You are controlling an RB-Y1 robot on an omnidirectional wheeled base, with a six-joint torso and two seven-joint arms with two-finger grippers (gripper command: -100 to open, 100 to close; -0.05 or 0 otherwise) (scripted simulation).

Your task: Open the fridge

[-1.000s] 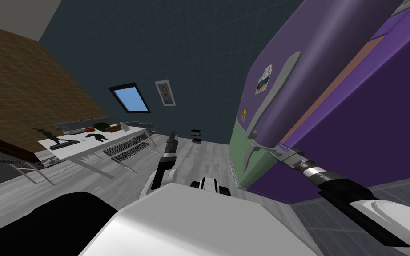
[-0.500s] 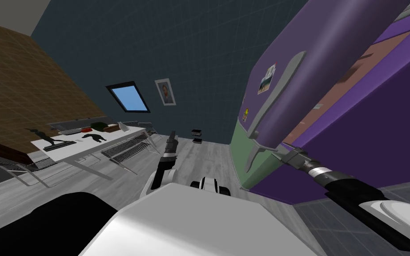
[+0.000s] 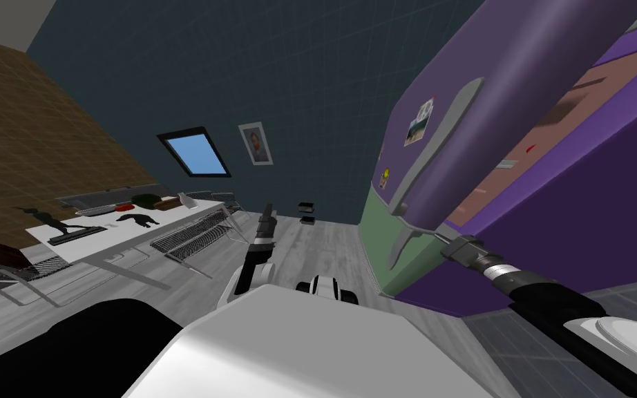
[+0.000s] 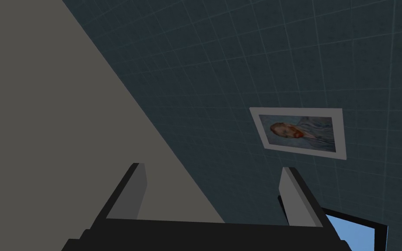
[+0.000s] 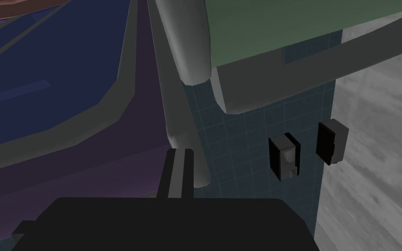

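Note:
The purple fridge (image 3: 573,228) stands at my right. Its upper door (image 3: 510,90) hangs ajar, with a brownish interior (image 3: 517,173) showing in the gap. A long grey handle (image 3: 434,148) runs down the door's edge, above the green lower door (image 3: 378,235). My right gripper (image 3: 450,244) sits just under the upper door's lower corner, behind the handle's end. In the right wrist view its fingers (image 5: 179,172) are pressed together with nothing between them, beside the grey handle (image 5: 186,48). My left gripper (image 3: 267,215) is held up in front of my chest, open (image 4: 213,191).
A white table (image 3: 165,220) with dark figurines and wire chairs stands at the left. Two small black boxes (image 3: 305,211) are mounted low on the dark back wall, also seen past the right gripper as black boxes (image 5: 285,157).
The upper door has swung wider, showing more of the interior. My right hand has followed it slightly to the right. My head view has shifted, so the table sits further left.

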